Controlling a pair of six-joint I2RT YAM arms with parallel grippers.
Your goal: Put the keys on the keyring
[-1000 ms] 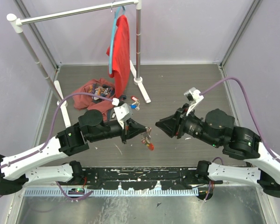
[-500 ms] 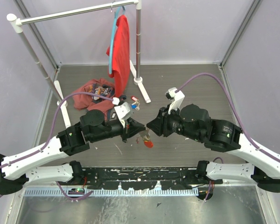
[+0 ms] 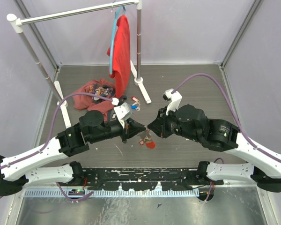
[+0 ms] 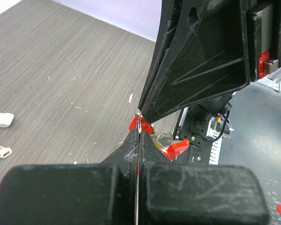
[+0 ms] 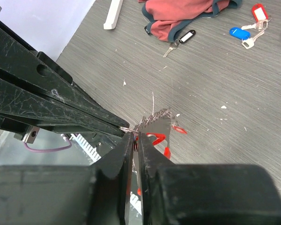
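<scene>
keyring (image 3: 149,143): hung in the air well above the table (image 3: 201,89), between the two gripper tips at the near centre; its thin silver chain and red tag dangled below them, and the red tag also showed in the left wrist view (image 4: 175,147) and the right wrist view (image 5: 155,137).
left gripper (image 3: 141,130): jaws pressed together, with a thin silver sliver of the keyring pinched between them at the tip (image 4: 138,136).
right gripper (image 3: 150,127): jaws drawn together, apparently on the same thin metal (image 5: 133,140); its tip met the tip of the left gripper.
keys (image 3: 133,103): a small cluster with blue and red tags lay on the table beyond the grippers, well apart from the keyring (image 5: 246,33); another key with a black tag (image 5: 180,40) lay just beside the crumpled red garment (image 5: 187,14).
done so far: the keyring was lifted and held by both arms, seemingly so that the loop could be opened or steadied.
left to do: none of the keys on the table was on the keyring, so each had to be fetched and threaded on. Whether a key already hung among the tags could not be told.
progress, as judged: early, with the preparation made and the threading not yet begun.
</scene>
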